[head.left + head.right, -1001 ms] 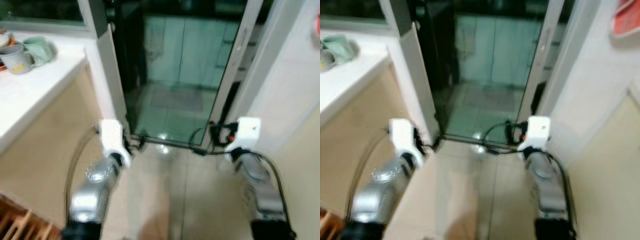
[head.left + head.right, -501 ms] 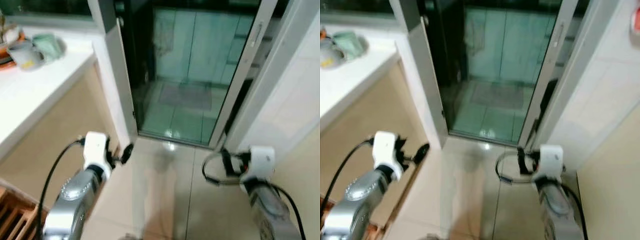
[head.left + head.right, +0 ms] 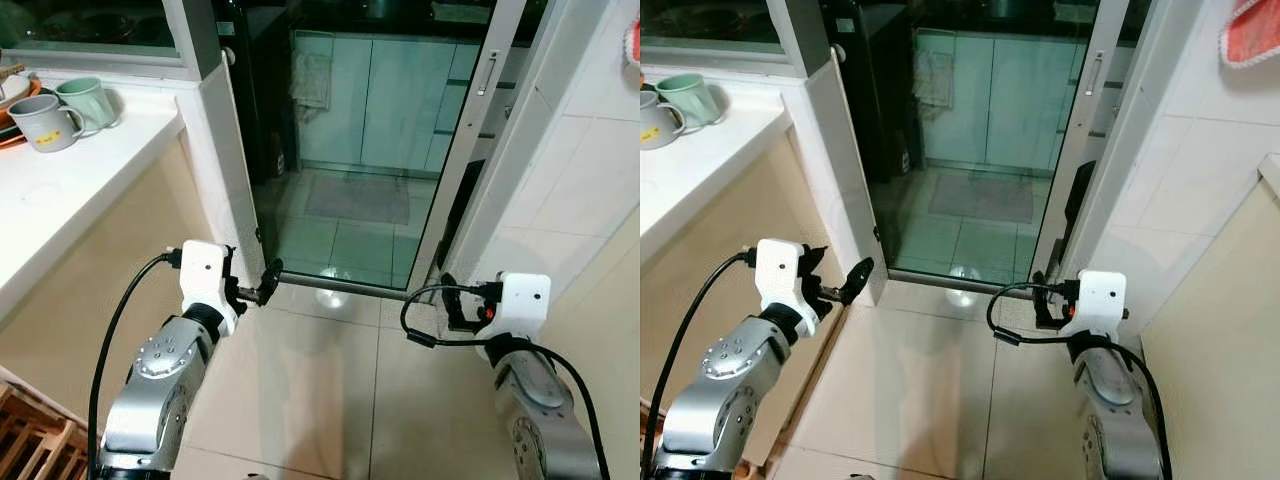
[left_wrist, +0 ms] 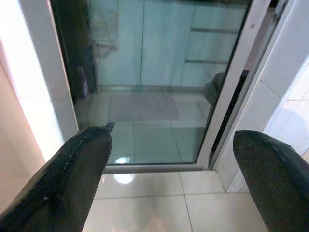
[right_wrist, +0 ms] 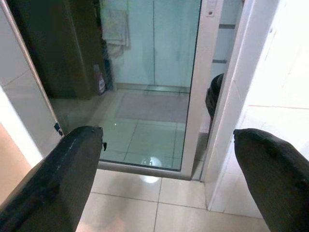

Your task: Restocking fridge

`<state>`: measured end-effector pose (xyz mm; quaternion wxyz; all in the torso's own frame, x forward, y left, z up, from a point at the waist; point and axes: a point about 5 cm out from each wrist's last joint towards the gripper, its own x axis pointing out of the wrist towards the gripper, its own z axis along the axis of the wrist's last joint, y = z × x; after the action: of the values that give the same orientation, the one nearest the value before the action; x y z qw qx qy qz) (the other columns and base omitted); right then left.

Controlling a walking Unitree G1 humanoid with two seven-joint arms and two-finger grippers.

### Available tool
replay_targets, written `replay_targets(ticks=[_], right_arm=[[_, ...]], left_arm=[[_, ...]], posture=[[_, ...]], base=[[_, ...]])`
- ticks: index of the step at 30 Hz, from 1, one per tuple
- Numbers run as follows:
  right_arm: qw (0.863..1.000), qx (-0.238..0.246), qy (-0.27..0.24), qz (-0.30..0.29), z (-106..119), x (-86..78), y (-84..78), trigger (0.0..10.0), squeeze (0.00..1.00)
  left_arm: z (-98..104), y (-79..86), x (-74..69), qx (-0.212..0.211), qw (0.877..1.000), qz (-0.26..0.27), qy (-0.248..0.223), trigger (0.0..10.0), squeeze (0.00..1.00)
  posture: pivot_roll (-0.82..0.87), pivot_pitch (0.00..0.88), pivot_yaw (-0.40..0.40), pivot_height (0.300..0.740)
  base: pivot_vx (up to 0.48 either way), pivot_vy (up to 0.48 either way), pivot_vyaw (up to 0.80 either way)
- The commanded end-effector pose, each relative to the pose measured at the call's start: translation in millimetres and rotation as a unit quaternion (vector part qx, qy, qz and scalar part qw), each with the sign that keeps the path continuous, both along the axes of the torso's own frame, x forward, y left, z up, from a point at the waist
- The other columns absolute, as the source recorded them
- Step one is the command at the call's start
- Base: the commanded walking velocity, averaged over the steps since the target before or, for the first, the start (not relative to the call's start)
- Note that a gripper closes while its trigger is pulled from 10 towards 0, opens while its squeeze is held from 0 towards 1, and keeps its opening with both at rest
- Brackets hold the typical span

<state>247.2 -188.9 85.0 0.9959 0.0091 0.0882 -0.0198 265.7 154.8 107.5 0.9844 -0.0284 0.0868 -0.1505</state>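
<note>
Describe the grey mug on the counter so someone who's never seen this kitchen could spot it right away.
Start at the white counter on the robot's left, below the window. Two mugs stand together near its far end; the grey mug is the nearer one, handle toward the doorway, with a small yellow mark on its side, while the neighbouring mug is pale green.

A tall dark appliance [image 3: 262, 100] stands in the room beyond the sliding glass door [image 3: 468, 160], at the left side of that doorway. It is upright, with its foot on the pale floor tiles [image 3: 345, 240] behind the door's bottom rail. Its front is black and plain, and glare on the glass dims it, so whether it is the fridge cannot be told, nor whether it is open or closed. From the door, it lies left of the pale green cabinets [image 3: 370, 100] on the far wall and nearer than they are.
</note>
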Motion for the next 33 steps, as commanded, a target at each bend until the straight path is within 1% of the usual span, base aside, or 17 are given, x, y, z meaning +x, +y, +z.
replay_targets(ticks=[1,8,11,13,17,19,21,22,28,29,33], right_arm=[[1.000,0.006,0.000,-0.001,0.2,2.5,-0.7,10.0,0.00],[1.000,0.015,0.013,0.001,-5.8,4.5,-0.3,10.0,0.00],[1.000,0.019,0.014,0.004,-6.7,6.1,0.6,10.0,0.00],[1.000,0.022,0.014,0.006,-7.0,6.9,1.1,10.0,0.00],[0.999,0.044,0.012,0.010,-6.4,10.6,0.9,10.0,0.00],[0.999,0.047,0.011,0.011,-6.2,11.1,0.9,10.0,0.00],[0.999,0.042,0.012,0.013,-5.7,12.0,0.4,10.0,0.00],[0.999,0.040,0.012,0.015,-5.8,12.3,0.5,10.0,0.00],[0.999,0.033,0.013,0.027,-7.0,13.6,2.5,10.0,0.00],[0.999,0.031,0.014,0.030,-7.9,13.5,3.2,10.0,0.00],[0.999,0.033,0.019,0.034,-10.7,12.6,3.9,10.0,0.00]], left_arm=[[1.1,3.6,2.5,0.007,1.000,0.006,-0.002,10.0,0.00],[1.8,5.8,4.7,-0.016,1.000,0.021,0.001,10.0,0.00],[2.5,8.1,5.1,-0.017,1.000,0.025,-0.001,10.0,0.00],[3.2,9.1,5.6,-0.008,1.000,0.028,-0.004,10.0,0.00],[3.7,9.7,5.8,-0.005,0.999,0.043,-0.007,10.0,0.00],[3.7,9.9,5.8,-0.004,0.999,0.045,-0.007,10.0,0.00],[-3.0,18.0,7.0,-0.001,0.996,0.090,0.009,10.0,0.00],[-4.3,20.4,7.4,0.005,0.995,0.100,0.012,10.0,0.00],[-4.7,24.8,8.3,0.020,0.993,0.117,0.012,10.0,0.00],[-5.2,25.5,8.3,0.027,0.992,0.120,0.013,10.0,0.00],[-8.5,27.4,9.1,0.022,0.991,0.128,0.021,10.0,0.00]], posture=[[-0.08,0.000,0.070,0.740],[-0.08,0.000,0.076,0.740],[-0.08,0.000,0.079,0.740],[-0.08,0.000,0.081,0.740],[-0.08,0.000,0.081,0.740],[-0.08,0.000,0.081,0.740],[-0.07,0.000,0.083,0.740],[-0.07,0.000,0.083,0.740],[-0.07,0.000,0.082,0.740],[-0.07,0.000,0.082,0.740],[-0.07,0.000,0.083,0.740]], base=[[0.000,0.000,0.78],[0.000,0.034,0.74],[0.000,0.000,0.73],[0.000,-0.480,0.73],[0.000,-0.480,0.72],[0.000,-0.480,0.70],[0.000,-0.480,0.69],[0.000,-0.480,0.69],[0.000,-0.470,0.70],[0.000,0.000,0.69],[0.000,0.000,0.69]])
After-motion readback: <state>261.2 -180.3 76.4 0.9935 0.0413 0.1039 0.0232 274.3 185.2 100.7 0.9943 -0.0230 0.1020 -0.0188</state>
